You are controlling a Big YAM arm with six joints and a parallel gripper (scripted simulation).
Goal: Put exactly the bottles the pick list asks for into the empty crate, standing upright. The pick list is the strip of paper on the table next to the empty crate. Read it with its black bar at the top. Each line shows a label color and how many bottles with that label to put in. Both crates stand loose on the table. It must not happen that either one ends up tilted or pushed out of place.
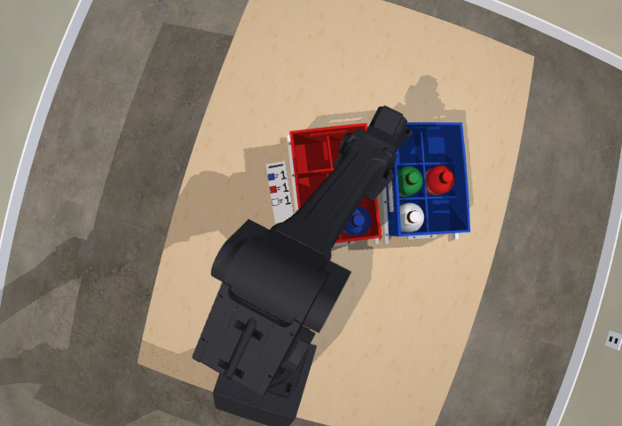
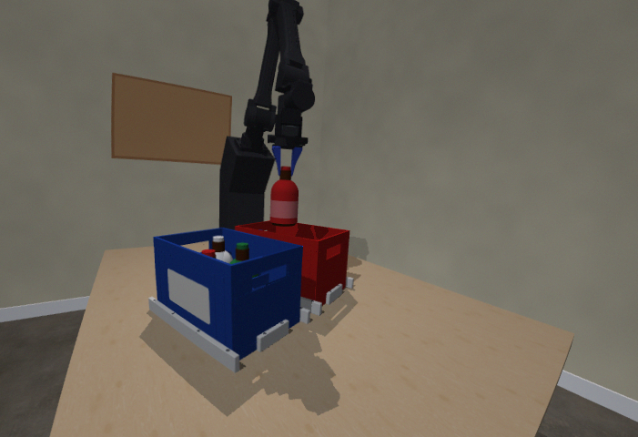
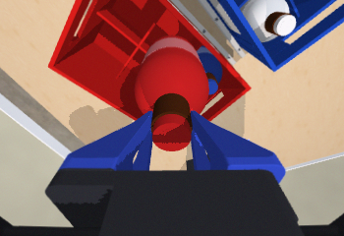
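Blue bottle (image 1: 357, 220) (image 3: 210, 71), partly hidden.

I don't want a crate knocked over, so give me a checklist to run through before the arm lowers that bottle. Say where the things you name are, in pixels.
- Gripper (image 2: 286, 172) (image 3: 171, 117) shut on red bottle's (image 2: 284, 201) (image 3: 171, 81) neck: ok
- Red bottle upright: ok
- Label matches the pick list (image 1: 279, 209): ok, one red asked
- Red crate (image 1: 327, 128) (image 2: 332, 235) (image 3: 64, 75) level: ok
- Blue crate (image 1: 464, 176) (image 2: 265, 299) (image 3: 274, 67) level: ok
- Compartment directly beneath the bottle free: cannot tell, the bottle hides it
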